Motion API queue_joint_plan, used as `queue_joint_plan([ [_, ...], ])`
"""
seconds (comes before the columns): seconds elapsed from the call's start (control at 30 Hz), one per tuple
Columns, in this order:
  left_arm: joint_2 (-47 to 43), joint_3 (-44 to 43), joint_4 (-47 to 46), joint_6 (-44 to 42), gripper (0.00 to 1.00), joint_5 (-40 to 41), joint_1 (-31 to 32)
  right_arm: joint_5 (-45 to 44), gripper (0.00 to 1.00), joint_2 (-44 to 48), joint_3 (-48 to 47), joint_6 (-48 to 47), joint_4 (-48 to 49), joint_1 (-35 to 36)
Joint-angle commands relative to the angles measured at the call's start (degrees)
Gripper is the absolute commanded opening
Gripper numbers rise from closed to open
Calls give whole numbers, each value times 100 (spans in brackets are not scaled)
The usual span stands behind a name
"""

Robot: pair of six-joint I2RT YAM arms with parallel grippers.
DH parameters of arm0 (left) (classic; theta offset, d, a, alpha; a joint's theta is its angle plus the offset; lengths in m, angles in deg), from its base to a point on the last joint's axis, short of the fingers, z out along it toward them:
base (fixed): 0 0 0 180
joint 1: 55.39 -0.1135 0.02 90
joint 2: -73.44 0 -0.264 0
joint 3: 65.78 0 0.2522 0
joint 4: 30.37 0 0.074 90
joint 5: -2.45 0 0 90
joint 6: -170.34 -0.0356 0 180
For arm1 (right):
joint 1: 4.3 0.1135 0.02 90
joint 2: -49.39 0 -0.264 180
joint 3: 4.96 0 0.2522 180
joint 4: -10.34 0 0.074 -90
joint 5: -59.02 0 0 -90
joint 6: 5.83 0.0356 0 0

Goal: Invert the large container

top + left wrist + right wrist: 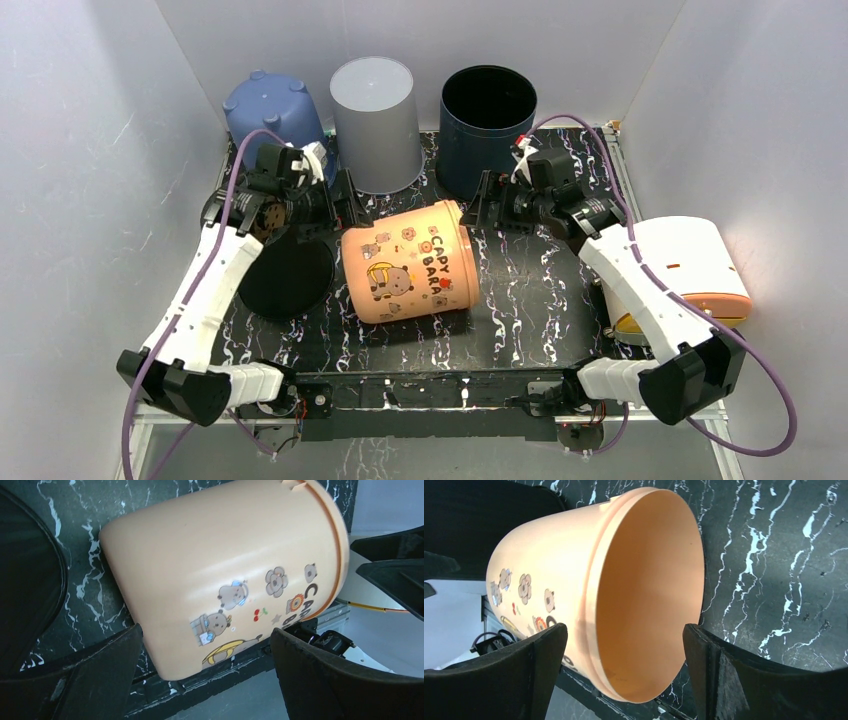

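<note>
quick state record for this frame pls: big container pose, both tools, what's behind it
large container: peach cartoon-print tub, lying on its side on the marbled mat, mouth toward the right arm
task state: not yet upside down
left tool: open, fingers either side of the tub's base end
right tool: open, fingers either side of the rim
behind: blue tub and grey tub upside down; dark tub upright, mouth open

The peach container lying on its side bore the printed words "CAPY BARA" near its rim, beside cartoon animals.
</note>
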Motion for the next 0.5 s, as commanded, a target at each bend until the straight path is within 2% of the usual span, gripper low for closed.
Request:
queue_joint_plan([
  [0.0,-413,386,145,283,98,162,-15,-2,85,-30,-424,-250,69,280],
  [0.13,-449,792,-74,275,99,356,-15,98,85,-254,-487,-144,264,549],
  [0.23,-344,1044,-362,369,98,32,-13,-124,81,-457,-538,-180,235,710],
  [0.37,-331,1413,-1154,589,98,-543,-15,-455,68,-463,-390,-383,247,701],
  [0.47,-213,1487,-1588,710,98,-931,-15,-551,54,-512,-381,-502,139,624],
])
